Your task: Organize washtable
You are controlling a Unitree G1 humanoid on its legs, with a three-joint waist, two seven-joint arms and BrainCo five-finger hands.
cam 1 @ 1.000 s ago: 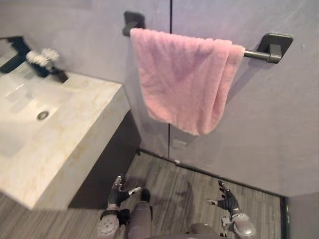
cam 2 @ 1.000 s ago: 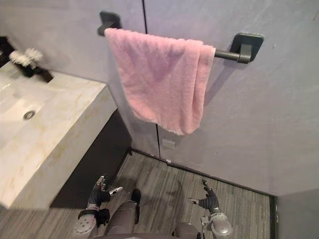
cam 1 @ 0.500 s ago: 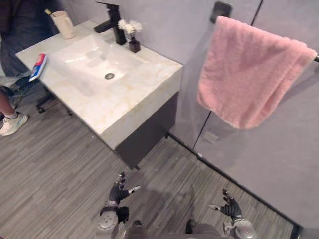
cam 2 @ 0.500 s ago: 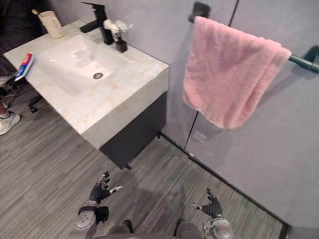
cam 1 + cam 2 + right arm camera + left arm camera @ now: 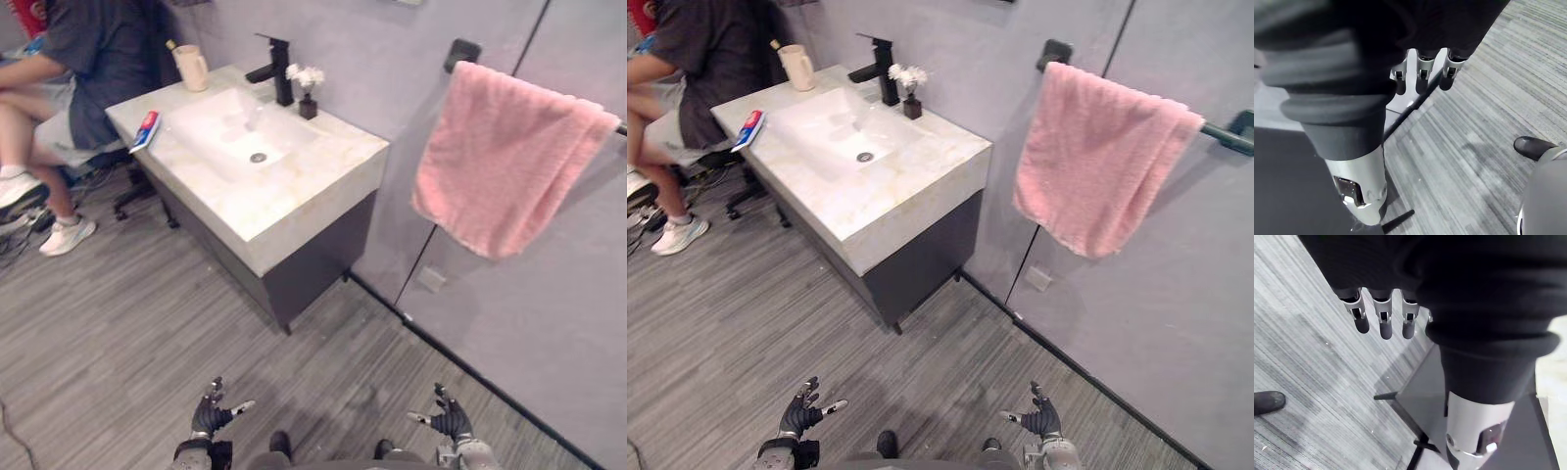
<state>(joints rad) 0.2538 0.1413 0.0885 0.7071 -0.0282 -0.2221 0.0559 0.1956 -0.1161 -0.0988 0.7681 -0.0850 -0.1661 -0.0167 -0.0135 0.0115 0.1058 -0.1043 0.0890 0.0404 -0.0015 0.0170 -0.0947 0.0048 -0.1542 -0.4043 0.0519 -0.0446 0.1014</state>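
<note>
In the left eye view, the whole picture had swung since a second before, when the pink towel (image 5: 500,162) hung in the upper middle of it. The camera had turned, not the things, and the washtable (image 5: 313,259) now lay whole before us. We judged that nothing was yet organized and that we were only taking stock.

On its pale counter (image 5: 323,166) a cup (image 5: 191,67) with a brush in it stood at the back left corner. A red-and-blue tube (image 5: 145,130) lay flat by the front left corner. A black faucet (image 5: 279,69) rose at the back edge behind the basin (image 5: 235,137), with a small vase (image 5: 307,86) of white flowers just beside it. A person (image 5: 93,59) sat close to the counter's left end. Our left hand (image 5: 211,416) and right hand (image 5: 451,421) hung low over the floor (image 5: 127,323), well apart from the counter, as they had before.

In the right eye view the same layout showed, with the towel draped on its bar to the right of the washtable.

In the left wrist view our fingers (image 5: 1382,323) were straight and released, holding nothing, with the floor past them.

In the right wrist view the fingers (image 5: 1421,81) were likewise loose and empty above the floor.

We judged that we would have to step nearer before either hand could reach the tube or the cup.
</note>
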